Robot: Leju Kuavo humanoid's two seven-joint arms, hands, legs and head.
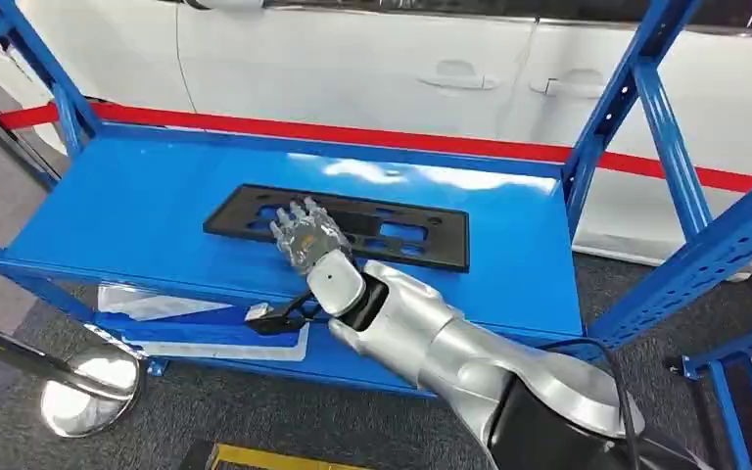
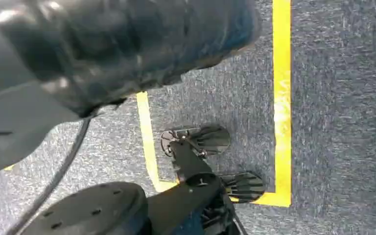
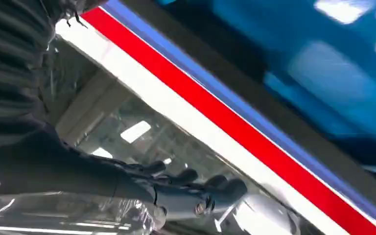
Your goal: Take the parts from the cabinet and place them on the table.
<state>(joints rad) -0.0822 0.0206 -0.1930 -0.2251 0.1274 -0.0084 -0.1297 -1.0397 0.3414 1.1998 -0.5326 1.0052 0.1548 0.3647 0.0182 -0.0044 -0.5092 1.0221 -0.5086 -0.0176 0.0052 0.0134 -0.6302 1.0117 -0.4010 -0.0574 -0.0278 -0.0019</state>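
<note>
A flat black part with several cut-outs lies across the middle of the blue cabinet shelf. My right hand reaches over the shelf's front edge and lies over the left portion of the part, fingers stretched out and apart, holding nothing. Whether it touches the part I cannot tell. In the right wrist view the dark fingers are extended beside the blurred blue shelf. My left hand is a dark blur close to the lens, hanging over the grey carpet; its fingers cannot be made out.
Blue uprights frame the shelf at the back right and left. On the lower shelf lie clear plastic-wrapped pieces. A chrome stanchion base stands on the floor at the left. Behind the cabinet are a red belt and a white car.
</note>
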